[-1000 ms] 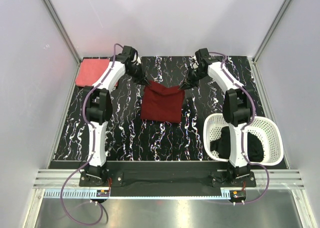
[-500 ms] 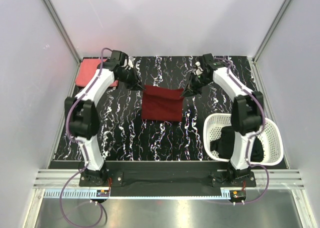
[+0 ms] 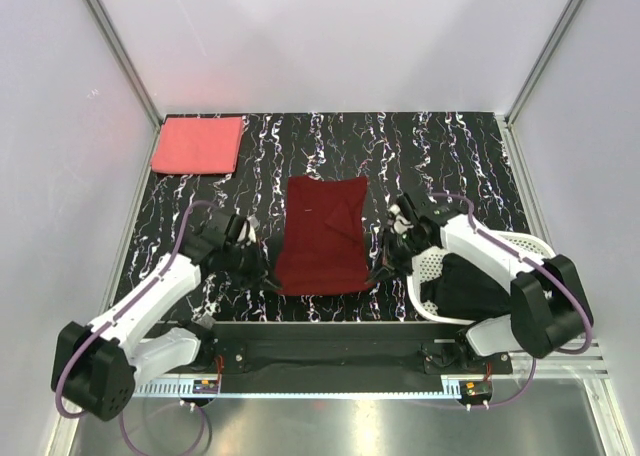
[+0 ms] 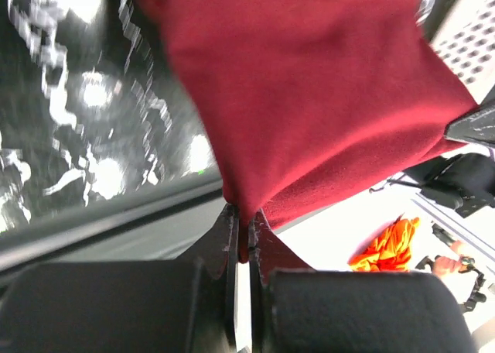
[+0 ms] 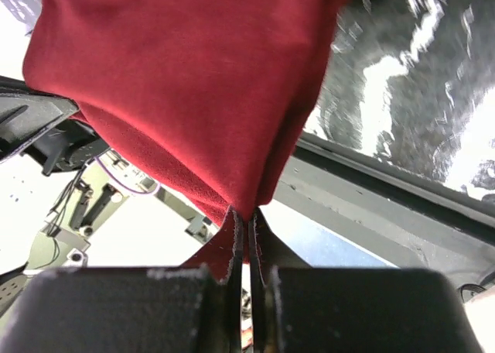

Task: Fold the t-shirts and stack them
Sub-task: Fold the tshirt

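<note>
top: maroon shirt (image 3: 322, 236) spread mid table (image 3: 430, 156). left gripper (image 3: 268, 274) at its near-left corner, right gripper (image 3: 383, 268) at its near-right corner. pink shirt (image 3: 197, 144) folded flat at far-left corner, well apart. black shirt (image 3: 465, 288) in basket (image 3: 428, 268), near right.
left wrist: jaws together, clamped on maroon cloth, which stretches away from the tips.
right wrist: same, jaws pinched tight on a maroon corner.

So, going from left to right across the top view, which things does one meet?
coral pink t-shirt → left tool → maroon t-shirt → right tool → white basket
</note>
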`<action>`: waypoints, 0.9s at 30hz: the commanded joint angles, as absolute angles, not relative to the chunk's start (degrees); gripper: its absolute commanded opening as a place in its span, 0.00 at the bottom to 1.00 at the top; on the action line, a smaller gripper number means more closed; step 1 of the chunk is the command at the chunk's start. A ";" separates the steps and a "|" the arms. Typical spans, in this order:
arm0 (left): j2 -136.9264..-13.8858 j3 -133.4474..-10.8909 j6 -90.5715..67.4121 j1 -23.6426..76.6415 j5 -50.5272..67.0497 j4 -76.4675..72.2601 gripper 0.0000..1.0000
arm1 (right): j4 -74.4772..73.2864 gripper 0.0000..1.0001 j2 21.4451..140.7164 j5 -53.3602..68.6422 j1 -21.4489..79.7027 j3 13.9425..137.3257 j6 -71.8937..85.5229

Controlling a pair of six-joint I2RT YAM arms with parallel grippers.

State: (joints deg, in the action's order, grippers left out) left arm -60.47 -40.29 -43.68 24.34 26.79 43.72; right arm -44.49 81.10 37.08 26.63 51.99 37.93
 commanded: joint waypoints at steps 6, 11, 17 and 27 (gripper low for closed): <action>-59.05 -34.63 -45.36 25.22 25.39 40.96 0.03 | -38.41 0.00 75.24 37.44 28.56 42.72 44.11; -59.68 -35.51 -45.35 26.63 26.10 41.66 0.02 | -35.33 0.00 75.23 39.37 32.34 39.29 47.55; -55.20 -31.39 -48.25 29.18 27.86 44.12 0.04 | -35.94 0.00 72.25 37.27 33.05 36.83 48.34; -50.36 -22.50 -48.78 29.88 27.42 45.98 0.05 | -31.90 0.00 72.51 36.04 33.13 31.29 47.38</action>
State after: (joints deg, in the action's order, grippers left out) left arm -51.29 -23.44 -49.23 29.82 28.82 42.98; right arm -30.61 72.51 38.28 33.12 32.08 47.86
